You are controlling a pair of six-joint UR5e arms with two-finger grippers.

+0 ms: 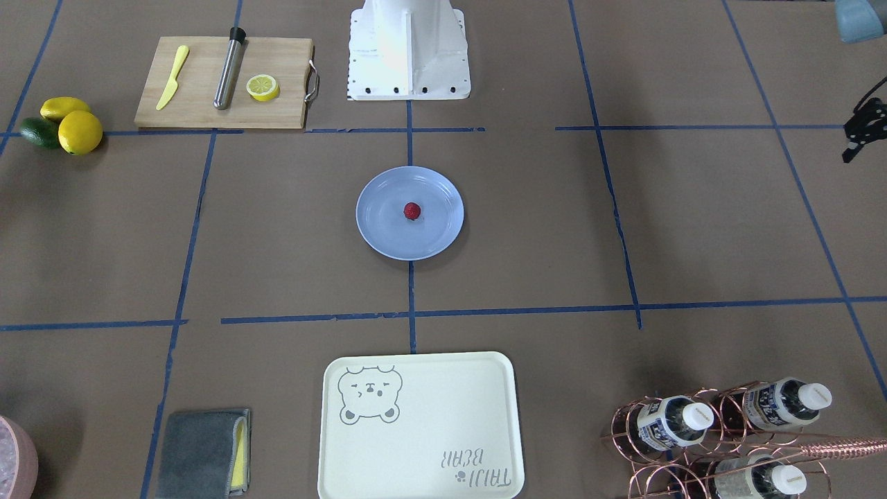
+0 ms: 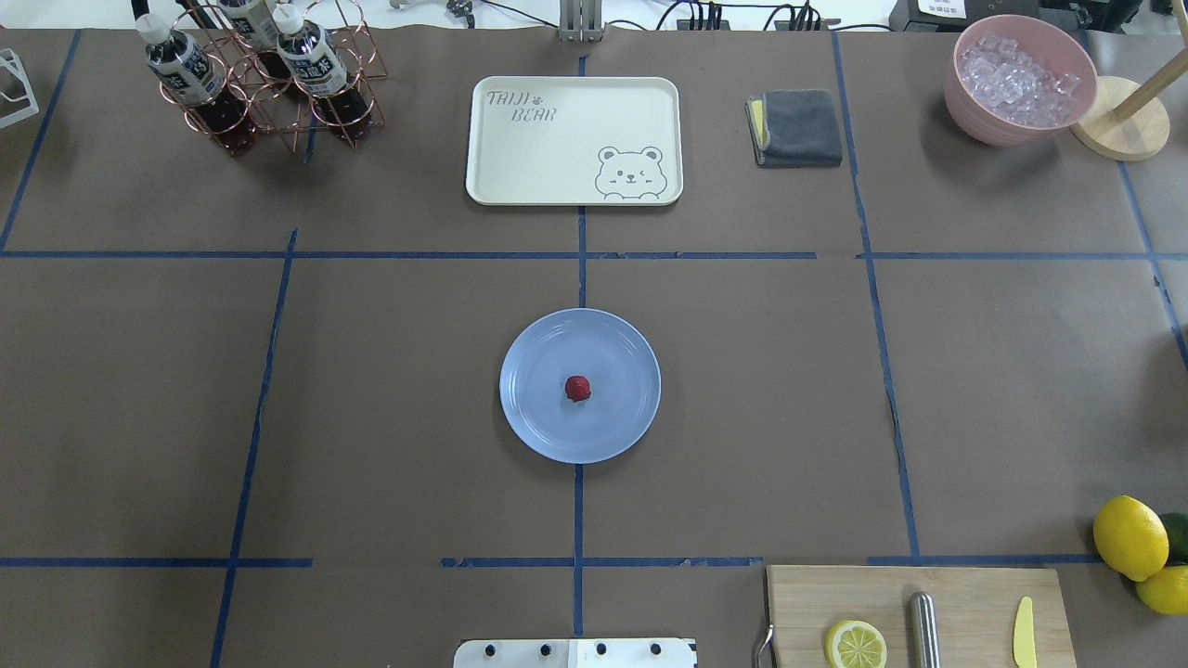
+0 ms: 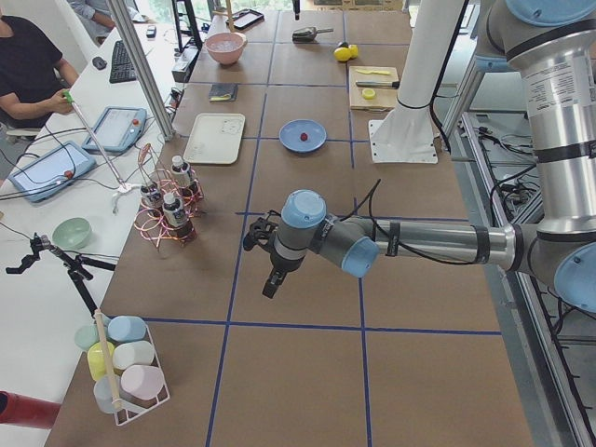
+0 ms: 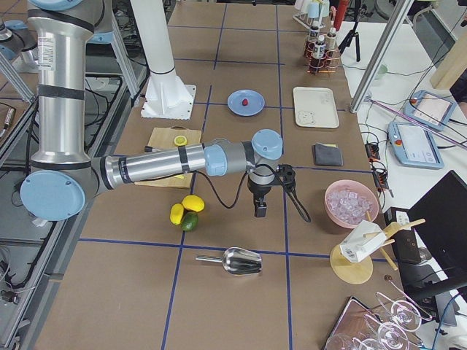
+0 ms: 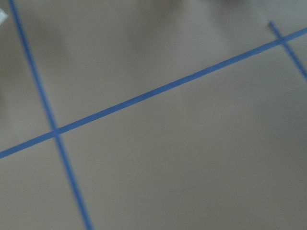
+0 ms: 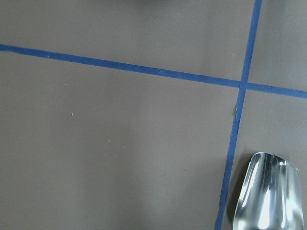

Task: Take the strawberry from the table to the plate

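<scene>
The strawberry (image 1: 412, 210) (image 2: 577, 389) lies in the middle of the pale blue plate (image 1: 378, 232) (image 2: 534, 422), which rests at the centre of the brown table (image 1: 554, 229). Both grippers are far from it. In the exterior left view my left gripper (image 3: 271, 282) hangs over bare table near the bottle rack. In the exterior right view my right gripper (image 4: 260, 207) hangs over bare table beside the lemons. I cannot tell whether either is open or shut. Both wrist views show table and tape, and the right one also the metal scoop, with no fingers.
A cutting board (image 1: 208, 104) holds a lemon half (image 1: 263, 87), a yellow knife and a metal rod. Lemons and an avocado (image 1: 66, 125), a bear tray (image 1: 423, 443), a grey cloth (image 1: 197, 450), a bottle rack (image 1: 721, 436), an ice bowl (image 2: 1016, 83) and a metal scoop (image 4: 237, 260) ring the table.
</scene>
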